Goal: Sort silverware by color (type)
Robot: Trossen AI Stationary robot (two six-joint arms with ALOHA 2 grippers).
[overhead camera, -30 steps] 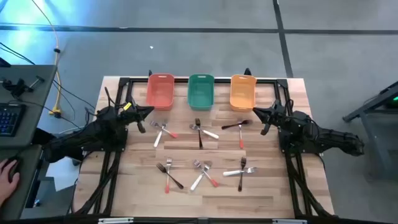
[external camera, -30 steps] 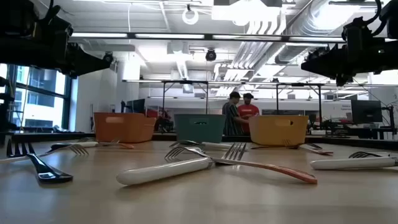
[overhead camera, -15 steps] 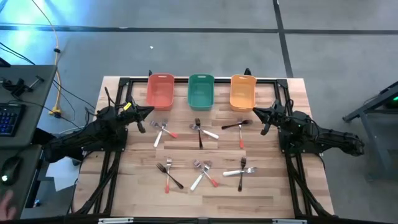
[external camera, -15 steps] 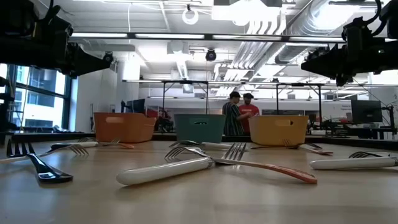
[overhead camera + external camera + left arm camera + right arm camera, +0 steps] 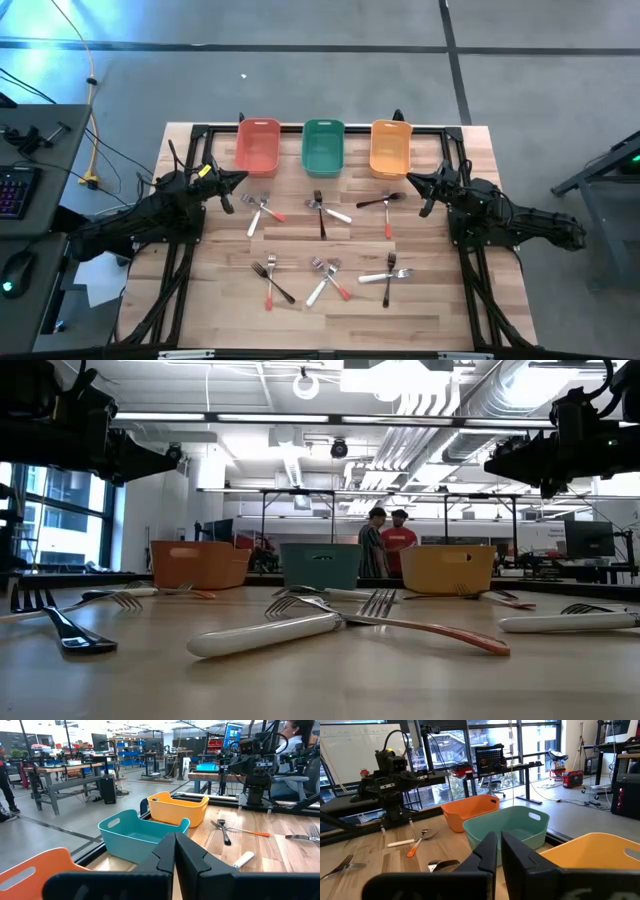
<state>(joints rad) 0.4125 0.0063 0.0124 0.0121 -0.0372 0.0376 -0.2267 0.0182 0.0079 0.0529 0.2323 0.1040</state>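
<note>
A wooden table [image 5: 230,310] bears silverware [image 5: 322,212] and three bins [image 5: 323,147].

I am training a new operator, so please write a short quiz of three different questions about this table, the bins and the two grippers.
1. True or false: the green bin stands between the red bin and the orange bin.
2. Which is held by the left gripper? A) a fork B) a spoon C) nothing
3. Fill in: the right gripper hangs above the table near the ____ bin.

Key
1. True.
2. C: it is shut on nothing, and the silverware all lies on the table.
3. Orange.
</note>
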